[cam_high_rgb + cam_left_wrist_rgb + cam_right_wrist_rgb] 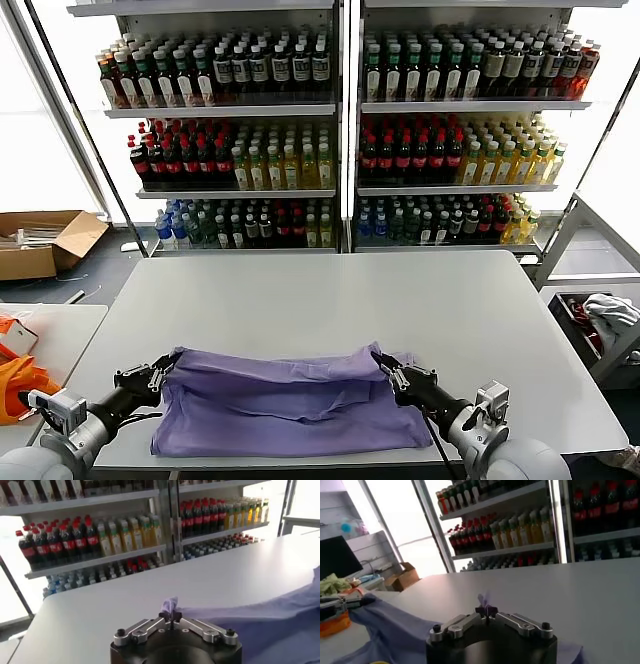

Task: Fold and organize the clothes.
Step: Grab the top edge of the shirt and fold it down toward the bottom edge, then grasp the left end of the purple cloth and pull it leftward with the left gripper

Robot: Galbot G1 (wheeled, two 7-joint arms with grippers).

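Observation:
The clothes, a lavender T-shirt [285,400], lie spread wide across the near edge of the grey table [320,300], folded so its upper edge runs between the two grippers. My left gripper [165,372] is shut on the shirt's left upper corner; a tuft of purple cloth [170,605] sticks out past its closed fingertips [170,615]. My right gripper [385,368] is shut on the right upper corner, with a small purple tuft [483,600] showing above its pinched tips [486,611]. The cloth [390,630] trails away toward the other gripper [340,605].
Shelves of bottled drinks [330,130] stand behind the table. A cardboard box [45,240] sits on the floor at the left. An orange fabric item [20,385] lies on a side table at the left. A bin with cloth [600,320] is at the right.

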